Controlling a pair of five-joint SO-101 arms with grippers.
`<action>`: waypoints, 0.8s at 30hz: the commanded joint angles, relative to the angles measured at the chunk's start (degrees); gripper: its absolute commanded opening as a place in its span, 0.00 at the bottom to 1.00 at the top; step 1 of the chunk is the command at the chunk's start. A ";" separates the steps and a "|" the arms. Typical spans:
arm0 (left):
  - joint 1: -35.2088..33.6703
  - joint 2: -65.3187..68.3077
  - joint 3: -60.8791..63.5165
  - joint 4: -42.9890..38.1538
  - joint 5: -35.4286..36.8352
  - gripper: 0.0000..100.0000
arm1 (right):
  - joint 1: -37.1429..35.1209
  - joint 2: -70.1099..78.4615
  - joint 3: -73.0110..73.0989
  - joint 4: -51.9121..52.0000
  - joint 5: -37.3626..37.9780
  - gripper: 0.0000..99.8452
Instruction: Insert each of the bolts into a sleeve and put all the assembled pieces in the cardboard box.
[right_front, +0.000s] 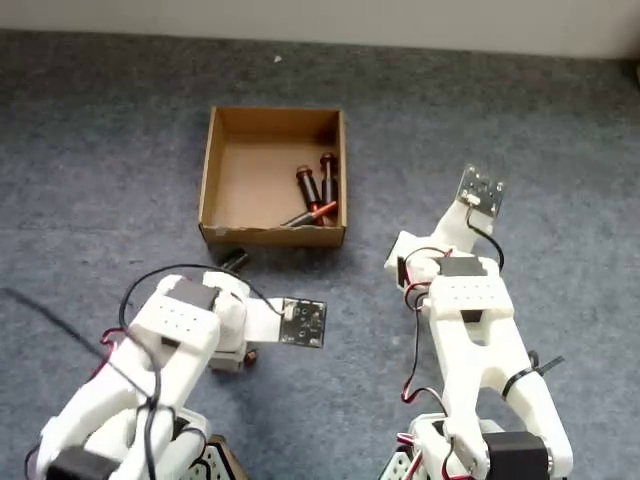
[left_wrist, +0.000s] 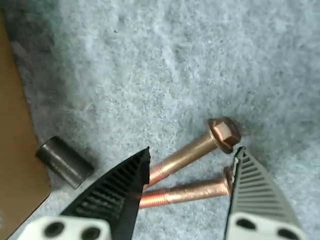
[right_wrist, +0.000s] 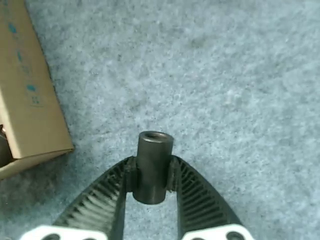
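Assembled pieces (right_front: 318, 190) in cardboard box (right_front: 208, 170); two bolts (left_wrist: 190, 192) straddled by spread left gripper (left_wrist: 193, 150); sleeve (right_wrist: 155, 150) clenched by right gripper (right_wrist: 151, 162).

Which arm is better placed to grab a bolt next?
Left: the left gripper is open directly over the two bolts, while the right gripper is shut on a sleeve.

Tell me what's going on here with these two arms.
The right pincer is shut on a dark sleeve near the cardboard box. The left pincer hangs open over two copper bolts lying on the carpet, with a spare sleeve nearby. A few pieces already lie in the box.
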 joint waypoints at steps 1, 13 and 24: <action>0.75 11.82 -7.69 -0.88 0.97 0.27 | 0.40 -0.84 -1.80 -1.19 -0.62 0.00; 5.76 19.82 -13.49 -1.14 13.27 0.04 | 0.57 -1.45 -1.71 -1.19 -0.62 0.00; 5.41 19.56 -22.46 -0.88 30.86 0.00 | 0.75 -1.54 -1.71 -1.10 1.14 0.00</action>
